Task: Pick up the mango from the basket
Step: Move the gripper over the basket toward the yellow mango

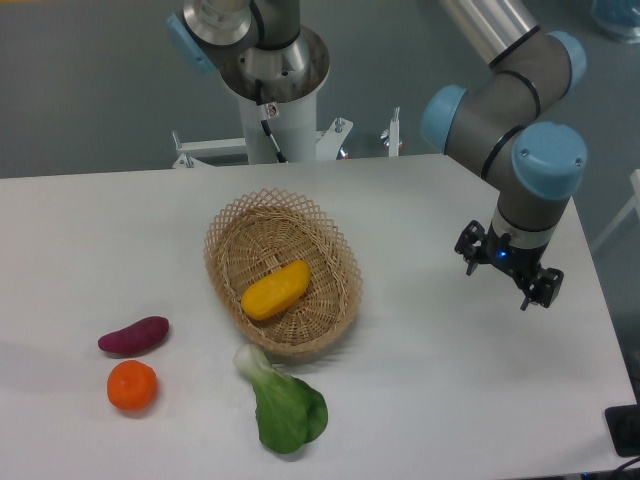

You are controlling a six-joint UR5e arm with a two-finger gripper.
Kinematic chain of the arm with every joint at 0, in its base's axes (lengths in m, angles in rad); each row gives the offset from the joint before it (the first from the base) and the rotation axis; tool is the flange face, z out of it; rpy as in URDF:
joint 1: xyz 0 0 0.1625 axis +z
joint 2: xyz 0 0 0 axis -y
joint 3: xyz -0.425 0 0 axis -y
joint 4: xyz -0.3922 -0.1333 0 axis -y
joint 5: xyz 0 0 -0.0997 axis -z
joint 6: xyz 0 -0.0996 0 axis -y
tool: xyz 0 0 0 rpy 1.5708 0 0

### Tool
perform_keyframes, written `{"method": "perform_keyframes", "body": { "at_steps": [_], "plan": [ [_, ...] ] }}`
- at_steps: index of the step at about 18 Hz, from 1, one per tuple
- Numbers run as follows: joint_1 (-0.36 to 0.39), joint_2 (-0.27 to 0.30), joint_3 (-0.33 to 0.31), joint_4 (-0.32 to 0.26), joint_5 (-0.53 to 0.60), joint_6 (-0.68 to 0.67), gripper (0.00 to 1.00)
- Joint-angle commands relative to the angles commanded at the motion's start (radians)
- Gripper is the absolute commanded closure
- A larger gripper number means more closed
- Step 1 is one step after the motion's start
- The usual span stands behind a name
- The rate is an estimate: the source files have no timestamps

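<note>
**Hand clear of basket, mango inside**

Hand (508, 272): is at the right side of the counter (420, 380), well apart from all produce. The two fingers are spread w/ a visible gap between them; nothing is held. Fingers point down and slightly toward the camera. A small blue light shows on the wrist section just above the fingers. The fingertips are well above the counter surface.

Arm (505, 100): grey tube w/ light-blue joint caps, enters from the top right and bends down to the hand. Arm base (270, 90) stands on a white pedestal behind the counter's far edge, top centre.

Basket (228, 262): oval, light-tan wicker, openwork rim, approx. centre of the counter, left of the hand.

Mango (276, 289): yellow-orange, oblong, lies inside the basket on its floor, long axis running lower left to upper right.

Other items on the counter, outside the basket:
- Bok choy (285, 405): just in front of the basket; white stem end near the rim, green leaf toward the camera.
- Purple sweet potato (134, 335): front left.
- Round orange fruit (132, 386): just in front of the sweet potato.
</note>
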Motion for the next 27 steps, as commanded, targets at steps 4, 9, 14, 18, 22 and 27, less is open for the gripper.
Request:
{"method": "perform_keyframes", "body": {
  "at_steps": [4, 9, 14, 18, 22, 27],
  "plan": [
    [-0.002, 0.0, -0.002, 0.002, 0.0, -0.003, 0.0],
    [-0.002, 0.002, 0.0, -0.008, -0.002, -0.011, 0.0],
    [-0.012, 0.009, -0.02, -0.009, -0.012, -0.099, 0.0],
    [-0.061, 0.055, -0.104, -0.009, -0.014, -0.137, 0.0],
    [-0.086, 0.107, -0.149, -0.02, -0.052, -0.14, 0.0],
    [-0.184, 0.143, -0.187, -0.021, -0.078, -0.21, 0.0]
  ]
}}
